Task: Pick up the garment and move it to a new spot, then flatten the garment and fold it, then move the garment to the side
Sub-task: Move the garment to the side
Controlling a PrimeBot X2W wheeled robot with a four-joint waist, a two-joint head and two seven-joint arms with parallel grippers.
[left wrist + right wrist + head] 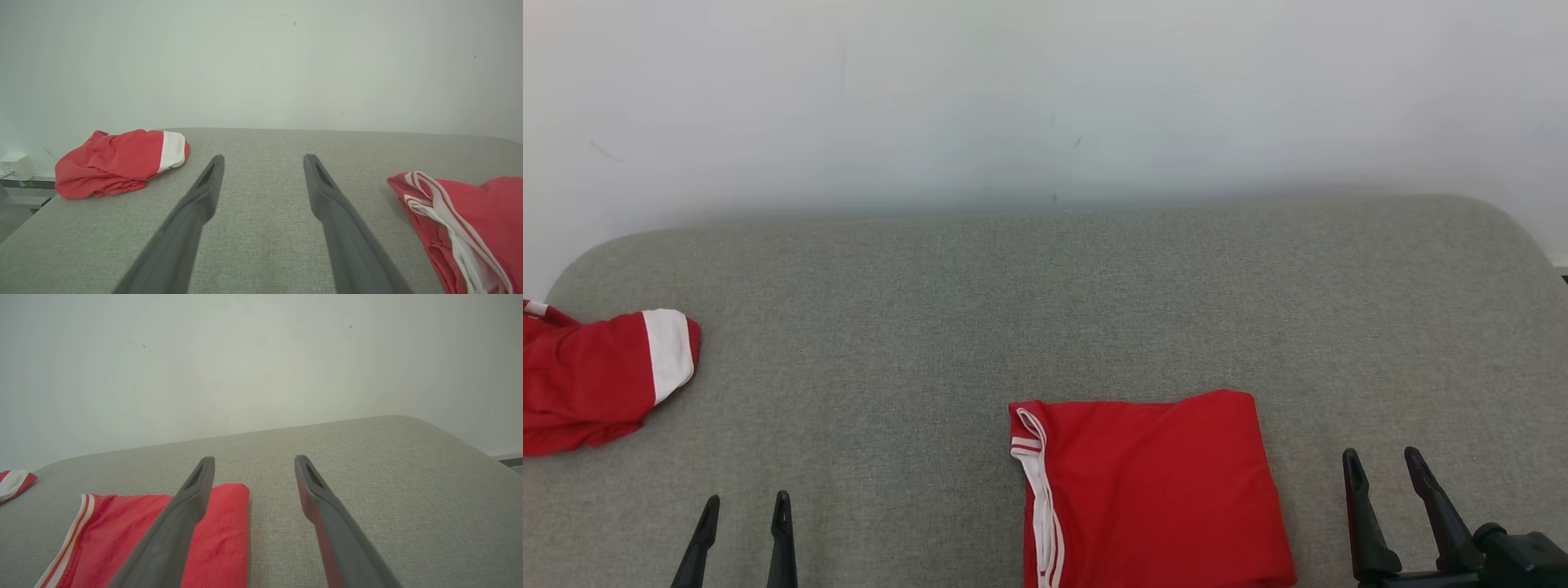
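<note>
Folded red fabric garment with white trim (1152,490): flat on grey fabric tabletop (1045,286), front, right of centre. Crumpled red-and-white garment (596,376): far left. Left gripper (749,496), right gripper (1380,451): 2, spread wide, empty

Two red garments (1152,490) (588,380), one grey surface (1045,286)

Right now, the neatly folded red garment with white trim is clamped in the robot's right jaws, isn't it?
Not clamped: the folded red garment lies free on the grey cushion beside the right jaws, which stand open, as the head view shows.
</note>
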